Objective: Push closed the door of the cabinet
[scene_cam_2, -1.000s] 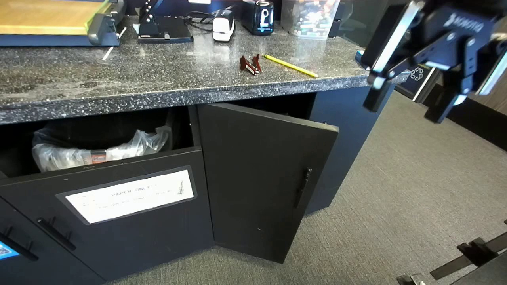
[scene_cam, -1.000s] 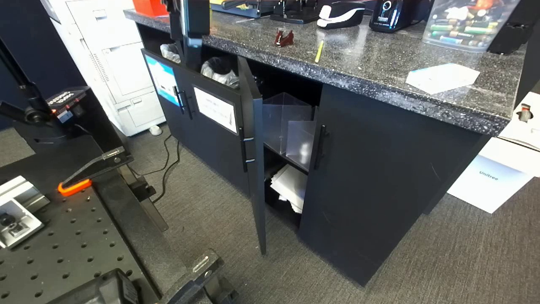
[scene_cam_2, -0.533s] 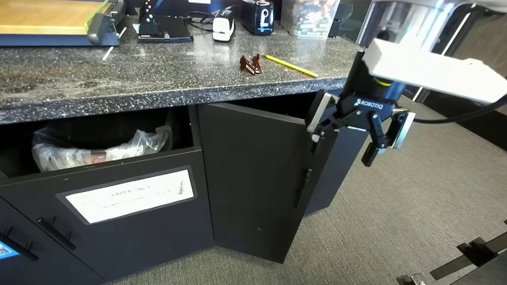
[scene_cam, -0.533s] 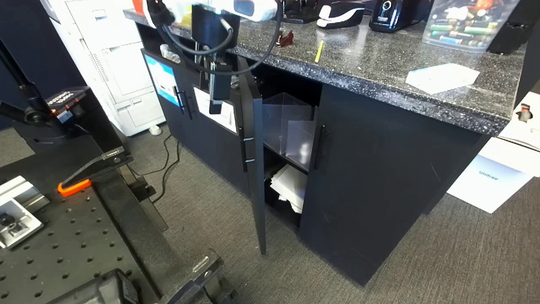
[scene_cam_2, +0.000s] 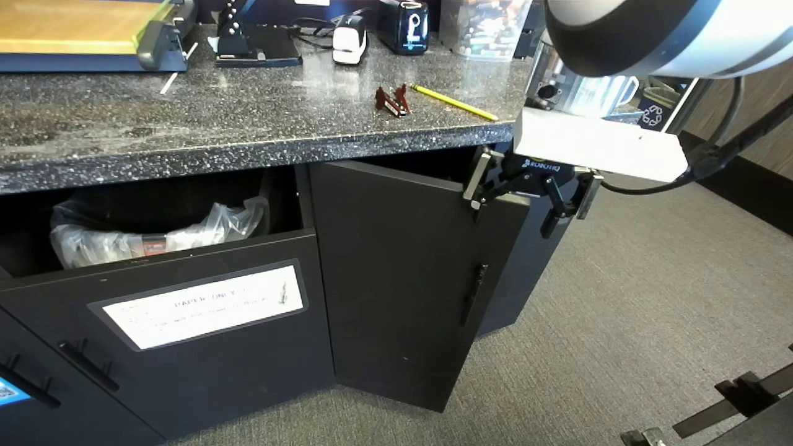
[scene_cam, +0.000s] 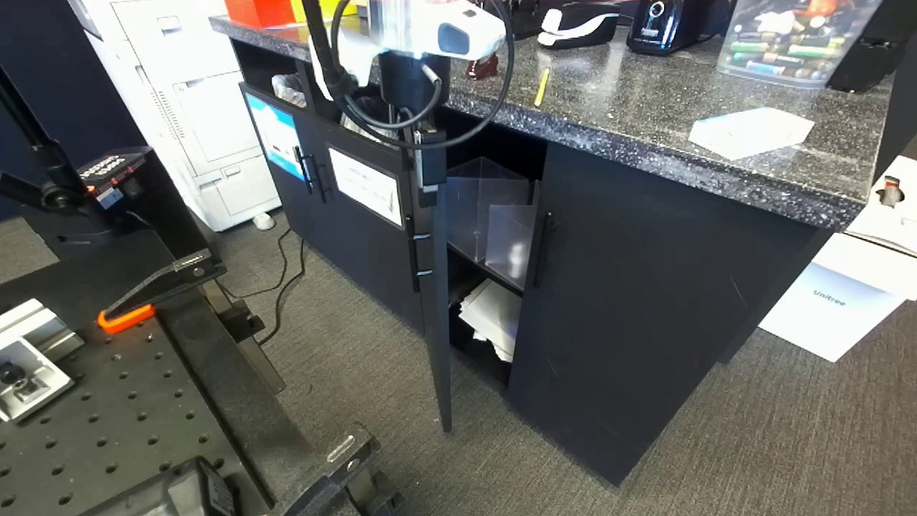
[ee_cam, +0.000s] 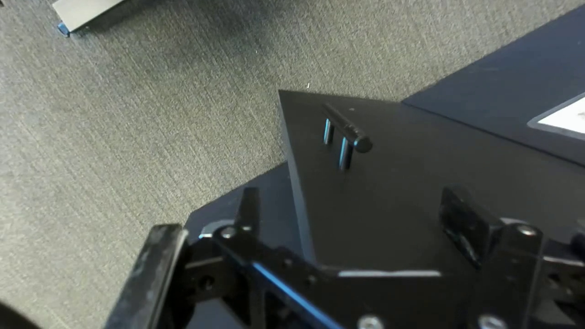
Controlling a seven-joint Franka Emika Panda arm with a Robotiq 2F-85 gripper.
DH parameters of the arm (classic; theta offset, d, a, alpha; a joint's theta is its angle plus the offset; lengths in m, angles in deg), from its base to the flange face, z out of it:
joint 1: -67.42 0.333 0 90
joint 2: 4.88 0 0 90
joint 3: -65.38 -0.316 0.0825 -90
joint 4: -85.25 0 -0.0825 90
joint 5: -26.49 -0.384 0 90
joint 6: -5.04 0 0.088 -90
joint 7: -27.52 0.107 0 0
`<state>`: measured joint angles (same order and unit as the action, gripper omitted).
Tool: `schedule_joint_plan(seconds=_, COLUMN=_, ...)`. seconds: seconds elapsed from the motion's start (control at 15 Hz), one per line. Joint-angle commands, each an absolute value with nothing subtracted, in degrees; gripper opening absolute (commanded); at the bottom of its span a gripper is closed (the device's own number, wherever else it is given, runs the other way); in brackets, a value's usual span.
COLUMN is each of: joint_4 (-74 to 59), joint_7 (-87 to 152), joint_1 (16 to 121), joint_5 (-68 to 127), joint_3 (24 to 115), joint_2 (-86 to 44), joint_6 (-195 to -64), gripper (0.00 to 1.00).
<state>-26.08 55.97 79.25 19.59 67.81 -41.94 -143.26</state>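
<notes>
Gripper (ee_cam: 352, 201) spread wide; reads ROBOTIQ. Door (scene_cam_2: 406, 285) near its tips, mostly below: long axis upright, angled out from cabinet (scene_cam: 609, 301), free edge toward gripper; contact unclear. Beyond attached edge from gripper: sign (scene_cam_2: 207, 306), "PAPER ONLY". Well apart from gripper: white box (scene_cam: 827, 315), "Unitree".

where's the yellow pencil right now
In an exterior view, the yellow pencil lies on top of the cabinet, near the front edge, just right of the dark red staple remover.

Grey carpet (scene_cam: 788, 430) is seen in every view, a white copier (scene_cam: 208, 122) is spotted farther back, and there: wood-grain panelling (scene_cam_2: 774, 152) is caught, edged by black baseboard (scene_cam_2: 768, 197)!
</notes>
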Motion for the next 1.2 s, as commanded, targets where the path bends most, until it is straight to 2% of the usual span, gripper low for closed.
schedule_joint_plan(seconds=0.0, joint_4=-21.95, joint_7=60.43, joint_1=82.59, joint_5=23.41, joint_3=72.31, joint_2=-45.12, joint_6=-144.85, gripper=1.0)
schedule_joint_plan(seconds=0.4, joint_4=-14.71, joint_7=65.71, joint_1=86.08, joint_5=29.25, joint_3=77.75, joint_2=-49.65, joint_6=-144.52, gripper=1.0)
schedule_joint_plan(seconds=0.87, joint_4=0.88, joint_7=71.92, joint_1=87.2, joint_5=36.08, joint_3=84.33, joint_2=-60.93, joint_6=-143.62, gripper=1.0)
schedule_joint_plan(seconds=1.13, joint_4=-5.31, joint_7=66.84, joint_1=85.22, joint_5=33.2, joint_3=78.56, joint_2=-55.6, joint_6=-139.98, gripper=1.0)
